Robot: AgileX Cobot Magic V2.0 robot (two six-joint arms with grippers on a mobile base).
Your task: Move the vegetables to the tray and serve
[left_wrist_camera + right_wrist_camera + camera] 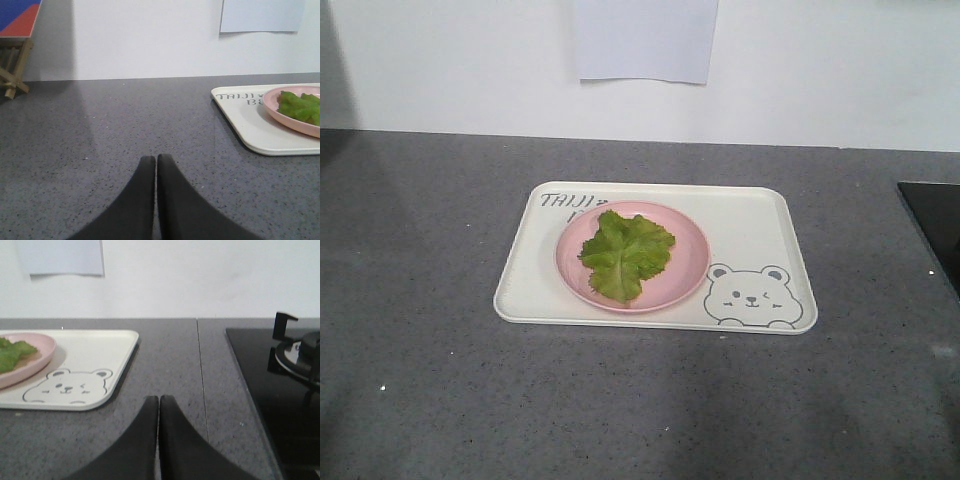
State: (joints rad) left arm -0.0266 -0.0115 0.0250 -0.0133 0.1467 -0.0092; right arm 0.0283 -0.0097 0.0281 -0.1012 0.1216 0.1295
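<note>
Grey counter (420, 300): we see lettuce (625, 253) on pink plate (685, 262), plate on tray (760, 225); left gripper (156, 162) off tray's near-left corner, right gripper (159, 402) off its near-right corner, both pinched closed, empty.

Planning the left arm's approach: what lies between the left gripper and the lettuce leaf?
In the left wrist view: bare grey counter, then the tray rim and pink plate edge, between the left gripper and the lettuce leaf.

The lettuce leaf (626, 254) is laid on a plate (686, 268), which is set on the tray (760, 225); a stove (935, 230) is placed far right.
</note>
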